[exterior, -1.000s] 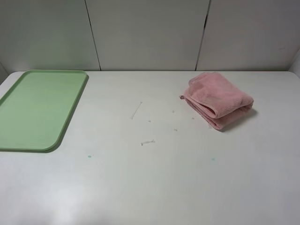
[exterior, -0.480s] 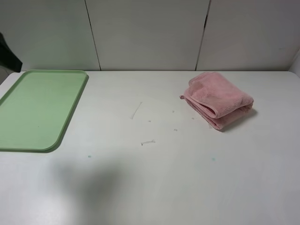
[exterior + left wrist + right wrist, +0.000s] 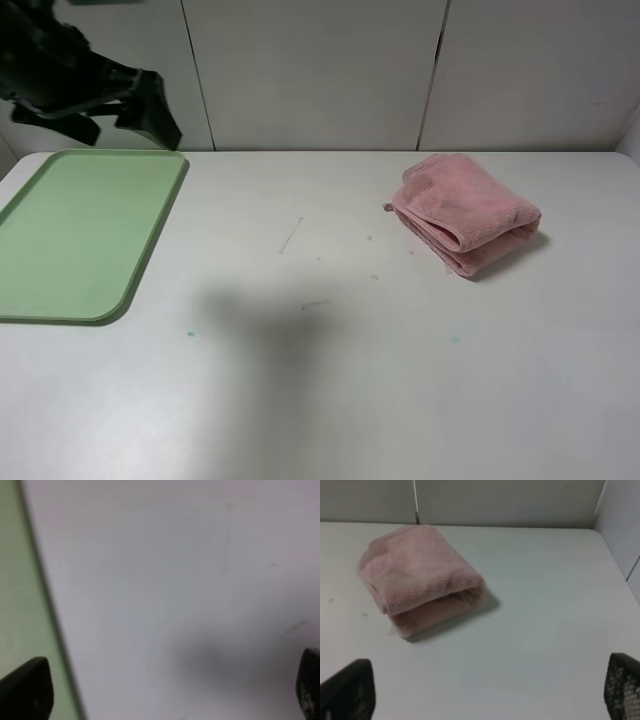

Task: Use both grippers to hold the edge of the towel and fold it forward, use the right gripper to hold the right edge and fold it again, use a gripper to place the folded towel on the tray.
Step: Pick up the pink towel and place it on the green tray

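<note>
A: How far along is it?
B: The towel (image 3: 463,212) is already folded thick but lies on the counter (image 3: 330,380), well apart from the tray (image 3: 80,230). Placing remains.

A: The grippers?
B: Both spread, empty. Only the right gripper (image 3: 480,692) view shows the towel; the left gripper (image 3: 165,692) sees the tray's rim.

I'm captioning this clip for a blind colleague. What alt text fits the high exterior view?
A folded pink towel lies on the right of a white table, far from an empty pale green tray at the left edge. A black robot arm reaches in at the upper left, above the tray's far end, casting a blurred shadow mid-table.
</note>
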### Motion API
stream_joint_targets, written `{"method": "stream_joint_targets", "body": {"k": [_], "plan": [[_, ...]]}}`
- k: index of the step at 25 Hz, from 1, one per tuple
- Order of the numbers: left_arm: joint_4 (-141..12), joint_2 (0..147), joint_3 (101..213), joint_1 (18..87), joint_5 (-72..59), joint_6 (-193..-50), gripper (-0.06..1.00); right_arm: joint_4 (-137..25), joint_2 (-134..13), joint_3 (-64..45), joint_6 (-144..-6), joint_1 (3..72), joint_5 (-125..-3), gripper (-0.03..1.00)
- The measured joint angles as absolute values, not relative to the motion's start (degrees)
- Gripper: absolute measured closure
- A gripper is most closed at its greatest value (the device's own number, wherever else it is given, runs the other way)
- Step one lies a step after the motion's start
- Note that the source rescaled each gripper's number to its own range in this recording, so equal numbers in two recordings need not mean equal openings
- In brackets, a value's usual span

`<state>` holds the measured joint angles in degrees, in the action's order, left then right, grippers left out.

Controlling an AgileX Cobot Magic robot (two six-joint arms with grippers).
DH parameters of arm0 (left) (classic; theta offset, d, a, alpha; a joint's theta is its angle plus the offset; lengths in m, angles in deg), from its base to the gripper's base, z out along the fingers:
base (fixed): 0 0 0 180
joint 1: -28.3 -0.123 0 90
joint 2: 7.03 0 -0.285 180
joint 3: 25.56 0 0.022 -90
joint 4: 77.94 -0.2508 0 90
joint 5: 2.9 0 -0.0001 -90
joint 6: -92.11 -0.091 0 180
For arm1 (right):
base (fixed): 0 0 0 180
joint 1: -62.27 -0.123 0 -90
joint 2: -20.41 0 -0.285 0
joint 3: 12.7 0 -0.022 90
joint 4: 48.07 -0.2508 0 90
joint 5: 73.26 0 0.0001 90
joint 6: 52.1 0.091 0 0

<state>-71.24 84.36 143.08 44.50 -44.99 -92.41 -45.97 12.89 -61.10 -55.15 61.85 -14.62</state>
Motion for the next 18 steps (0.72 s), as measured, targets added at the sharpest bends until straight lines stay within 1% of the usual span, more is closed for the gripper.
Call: {"method": "stream_joint_targets", "body": {"k": [2, 3, 6, 11, 18], "plan": [[-71.13, 87.20, 144.64, 48.70, -44.08, -92.41, -0.02, -45.97, 12.89, -61.10, -55.15, 61.85, -14.62, -0.03], [-71.13, 89.71, 146.29, 52.17, -43.19, -92.41, -0.02, -45.97, 12.89, -61.10, -55.15, 61.85, -14.62, -0.03], [-71.13, 93.78, 149.52, 57.46, -41.68, -92.41, -0.02, -45.97, 12.89, -61.10, -55.15, 61.85, -14.62, -0.03], [-71.18, 100.95, 156.18, 63.34, -40.26, -91.83, -0.02, -45.97, 12.89, -61.10, -55.15, 61.85, -14.62, -0.03], [-71.98, 111.76, 166.05, 69.13, -40.07, -91.83, -0.05, -45.97, 12.89, -61.10, -55.15, 61.85, -14.62, -0.03]]}}
